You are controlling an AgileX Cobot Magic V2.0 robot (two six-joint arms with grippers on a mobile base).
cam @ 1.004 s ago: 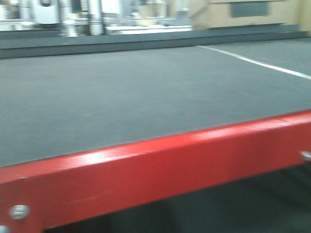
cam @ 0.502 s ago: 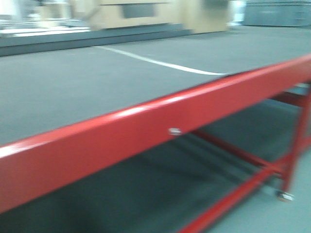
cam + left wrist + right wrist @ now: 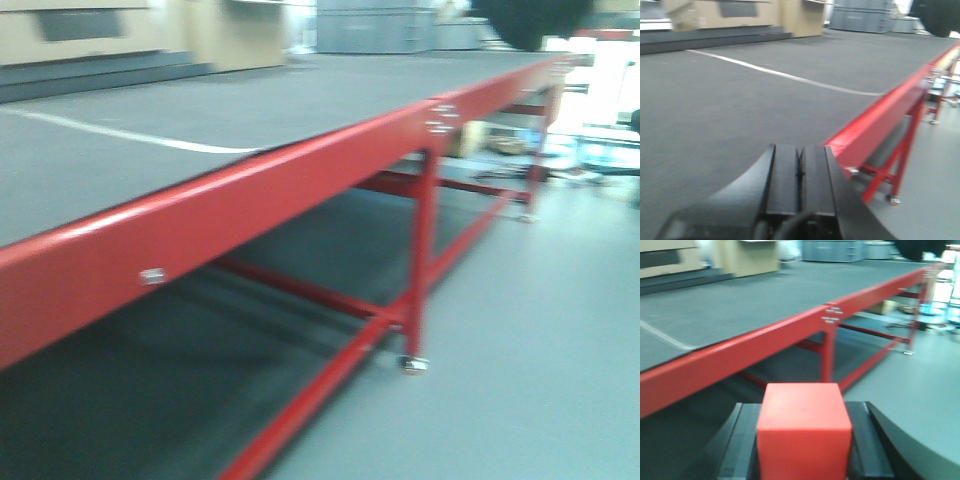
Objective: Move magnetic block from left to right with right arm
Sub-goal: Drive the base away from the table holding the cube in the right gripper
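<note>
Fingers point(image 3: 747, 445) of the right end effector point(image 3: 805, 447) squeeze the magnetic block point(image 3: 804, 425) so it can ride across. The grey surface point(image 3: 740, 300) is at ten o'clock; the block is maybe past its red edge point(image 3: 715, 362), but it's blurry. Left end effector point(image 3: 800, 177) is pinched together, empty.
</note>
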